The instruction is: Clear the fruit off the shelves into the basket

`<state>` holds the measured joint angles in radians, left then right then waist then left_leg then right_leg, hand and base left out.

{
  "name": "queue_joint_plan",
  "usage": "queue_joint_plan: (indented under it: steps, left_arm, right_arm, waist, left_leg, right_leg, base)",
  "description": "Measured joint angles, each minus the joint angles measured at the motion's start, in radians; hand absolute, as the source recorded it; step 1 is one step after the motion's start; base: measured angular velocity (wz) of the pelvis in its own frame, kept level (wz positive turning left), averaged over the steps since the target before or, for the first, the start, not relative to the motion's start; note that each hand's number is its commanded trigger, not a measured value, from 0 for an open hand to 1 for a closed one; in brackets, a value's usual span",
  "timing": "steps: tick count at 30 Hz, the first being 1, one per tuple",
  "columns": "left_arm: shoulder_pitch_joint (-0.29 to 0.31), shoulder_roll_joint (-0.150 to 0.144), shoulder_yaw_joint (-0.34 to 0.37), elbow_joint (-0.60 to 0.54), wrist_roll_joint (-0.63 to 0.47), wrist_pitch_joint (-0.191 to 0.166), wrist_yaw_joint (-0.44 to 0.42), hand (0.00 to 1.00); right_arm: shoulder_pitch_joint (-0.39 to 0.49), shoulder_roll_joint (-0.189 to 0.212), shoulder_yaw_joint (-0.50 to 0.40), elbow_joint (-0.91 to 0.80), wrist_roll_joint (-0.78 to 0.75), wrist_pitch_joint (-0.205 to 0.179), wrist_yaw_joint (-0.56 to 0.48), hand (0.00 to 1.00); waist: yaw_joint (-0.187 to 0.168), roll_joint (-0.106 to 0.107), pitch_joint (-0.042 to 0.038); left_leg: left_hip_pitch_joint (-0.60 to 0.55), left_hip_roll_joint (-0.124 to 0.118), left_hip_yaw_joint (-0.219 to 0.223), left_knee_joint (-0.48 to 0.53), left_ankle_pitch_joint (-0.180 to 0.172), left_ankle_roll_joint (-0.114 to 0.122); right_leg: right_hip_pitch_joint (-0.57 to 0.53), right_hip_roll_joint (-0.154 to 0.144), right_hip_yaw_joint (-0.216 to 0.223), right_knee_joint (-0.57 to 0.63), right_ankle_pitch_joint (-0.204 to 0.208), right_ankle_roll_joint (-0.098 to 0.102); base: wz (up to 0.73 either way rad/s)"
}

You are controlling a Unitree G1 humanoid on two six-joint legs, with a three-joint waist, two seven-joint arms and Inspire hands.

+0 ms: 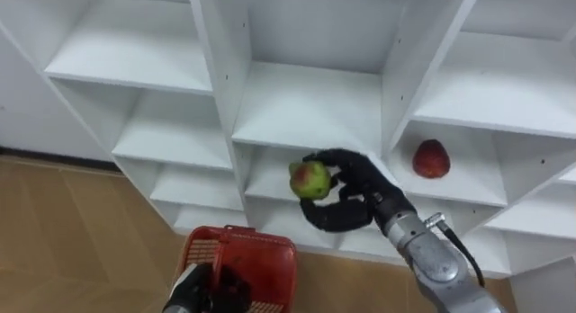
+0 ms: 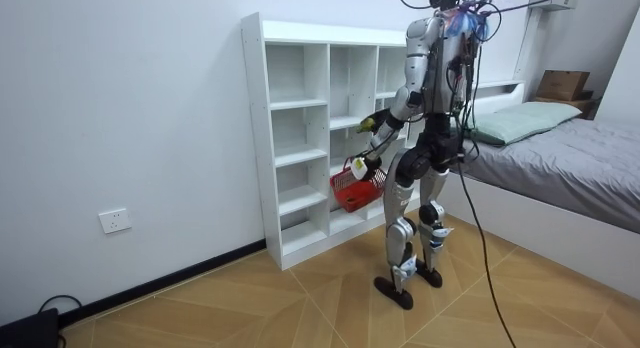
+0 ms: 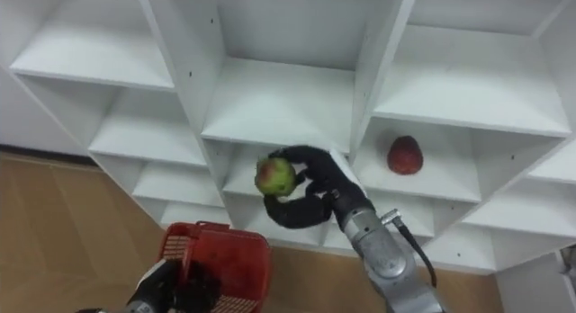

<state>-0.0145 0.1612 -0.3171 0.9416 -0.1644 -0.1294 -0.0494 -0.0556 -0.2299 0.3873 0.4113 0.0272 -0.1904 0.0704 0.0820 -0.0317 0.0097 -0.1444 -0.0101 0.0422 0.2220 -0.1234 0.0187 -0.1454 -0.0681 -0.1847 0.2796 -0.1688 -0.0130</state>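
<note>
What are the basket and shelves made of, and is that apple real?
Basket: probably red plastic, its walls a moulded grid of slots. Shelves: white matt board, likely laminated wood, with flat panels and small peg holes. Apple, held in the right hand: green-red with a slight sheen; real or imitation, I cannot tell.

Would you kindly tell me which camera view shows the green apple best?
The left eye view: the green apple is near and central, its reddish blush clear, held in the right hand. The right eye view is nearly equal; the room view gives a small speck.
</note>
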Motion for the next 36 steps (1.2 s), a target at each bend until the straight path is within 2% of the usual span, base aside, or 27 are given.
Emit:
queue_joint_plan:
  steps: [2, 7, 11, 12, 16, 21, 28, 32, 36]
  left_arm:
    - [-0.001, -0.011, 0.000, 0.000, 0.000, -0.010, -0.001, 1.00]
    - [-0.001, -0.031, -0.001, -0.005, -0.001, -0.027, -0.002, 1.00]
    - [0.000, -0.032, -0.001, -0.054, 0.000, -0.028, 0.000, 1.00]
    - [0.000, -0.032, -0.001, -0.079, 0.000, -0.031, 0.001, 1.00]
    - [-0.010, -0.039, -0.007, -0.118, -0.001, -0.064, -0.003, 1.00]
    - [-0.023, -0.046, -0.023, -0.113, -0.001, -0.066, -0.013, 1.00]
    - [-0.022, -0.059, -0.023, -0.105, -0.003, -0.066, -0.025, 1.00]
    - [-0.022, -0.057, -0.057, -0.108, -0.076, -0.066, -0.025, 1.00]
    - [-0.022, -0.057, -0.065, -0.135, -0.084, -0.066, -0.025, 1.00]
  right_arm:
    - [0.003, 0.000, 0.004, -0.003, -0.006, 0.000, 0.017, 1.00]
    - [0.023, 0.001, 0.016, -0.068, -0.011, -0.002, 0.019, 1.00]
    - [0.043, 0.013, 0.023, -0.075, -0.037, -0.005, 0.020, 1.00]
    - [0.051, 0.017, 0.023, -0.071, -0.039, -0.005, 0.020, 1.00]
    - [0.073, 0.031, 0.024, -0.043, -0.053, -0.014, 0.017, 1.00]
    - [0.080, 0.037, 0.028, 0.036, -0.066, -0.012, 0.016, 1.00]
    - [0.074, 0.036, 0.023, 0.107, -0.120, -0.003, 0.014, 1.00]
    - [0.075, 0.037, 0.025, 0.135, -0.117, -0.003, 0.016, 1.00]
    - [0.076, 0.036, 0.024, 0.140, -0.119, -0.003, 0.017, 1.00]
  waist:
    - [-0.002, 0.002, 0.0008]
    - [-0.025, 0.006, 0.0027]
    - [-0.031, 0.010, 0.0048]
    - [-0.028, 0.014, 0.0055]
    - [-0.027, 0.033, 0.0053]
    - [-0.031, 0.040, 0.0040]
    - [-0.047, 0.049, 0.0104]
    - [-0.050, 0.052, 0.0115]
    - [-0.051, 0.059, 0.0109]
  left_leg:
    - [0.001, 0.002, 0.014, 0.000, -0.001, -0.001]
    - [0.008, 0.005, 0.025, 0.001, -0.005, -0.001]
    - [0.007, 0.007, 0.027, 0.001, -0.008, -0.002]
    - [0.007, 0.013, 0.031, 0.001, -0.009, -0.002]
    - [0.004, 0.014, 0.048, 0.001, -0.017, -0.003]
    - [-0.026, 0.015, 0.055, 0.005, -0.017, -0.002]
    - [-0.040, 0.019, 0.056, 0.014, -0.019, -0.001]
    - [-0.042, 0.020, 0.056, 0.015, -0.020, -0.001]
    - [-0.055, 0.021, 0.056, 0.019, -0.019, -0.001]
  right_leg:
    - [-0.011, 0.001, 0.024, 0.014, 0.000, -0.001]
    - [-0.004, 0.005, 0.032, 0.010, 0.000, -0.001]
    - [-0.005, 0.014, 0.036, 0.004, 0.002, -0.001]
    - [-0.004, 0.018, 0.040, -0.006, 0.007, -0.001]
    - [-0.015, 0.020, 0.045, -0.005, 0.008, -0.002]
    - [-0.047, 0.020, 0.050, 0.005, 0.008, -0.003]
    - [-0.061, 0.016, 0.048, 0.013, 0.008, -0.002]
    - [-0.066, 0.017, 0.048, 0.013, 0.007, -0.003]
    - [-0.082, 0.018, 0.048, 0.014, 0.008, -0.005]
  base:
    - [-0.22]
    - [-0.05]
    - [-0.01]
    - [-0.13]
    - [-0.13]
    - [-0.04]
    - [0.00]
    - [0.00]
    - [0.00]
